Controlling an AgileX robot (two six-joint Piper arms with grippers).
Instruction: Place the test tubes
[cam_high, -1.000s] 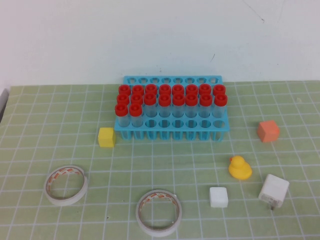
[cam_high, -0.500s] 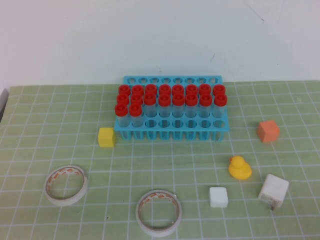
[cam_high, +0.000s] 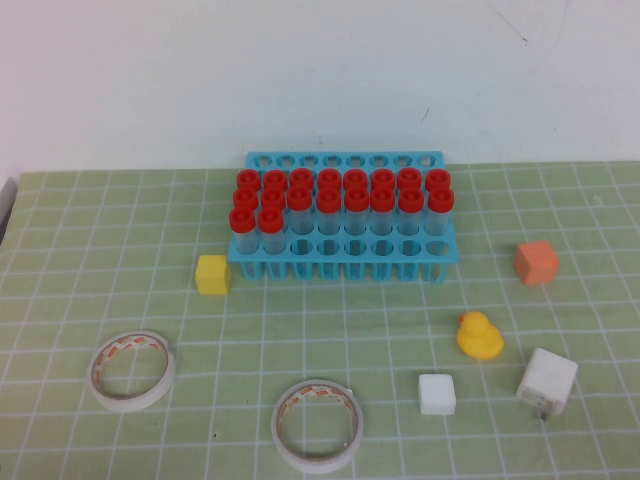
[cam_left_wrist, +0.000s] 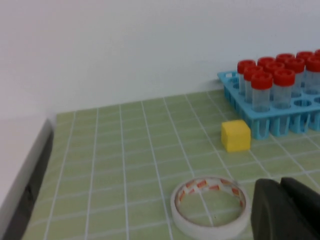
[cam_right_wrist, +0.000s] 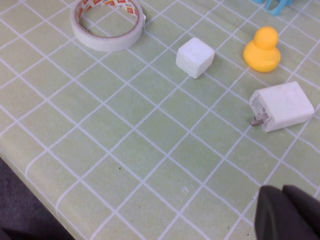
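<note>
Both arms are pulled back at the robot's edge of the green gridded surface (cam_high: 60, 250), out of the raised camera's sight. The left pincer (cam_left_wrist: 281, 192) is pressed shut and empty just behind the left tape roll (cam_high: 130, 402). The right pincer (cam_right_wrist: 283, 195) is likewise shut on nothing, near the white charger (cam_high: 547, 382), with the white cube (cam_high: 437, 394) and the yellow duck (cam_high: 480, 336) beyond it. A second tape roll (cam_high: 315, 462) lies between the two sides.

Farther out, a yellow cube (cam_high: 214, 274) sits just beside the rack's left end, and an orange cube (cam_high: 536, 262) lies apart to its right.

Farthest, against the white wall, stands the blue rack (cam_high: 345, 262), roughly central. The red-capped test tubes (cam_high: 343, 200) stand upright in it, long axes vertical: two full rows, then two more tubes at the left end of the next row forward. Holes at the front and in the back row are empty. The tubes lie ahead and inward of both pincers and well apart from them, so any grasp probably means a long forward reach and a descent onto a cap.

The left arm is nearer the tubes. The left wrist camera takes in only the rack's left end, the right only a cut-off scrap of blue. No loose tube shows anywhere on the surface.
</note>
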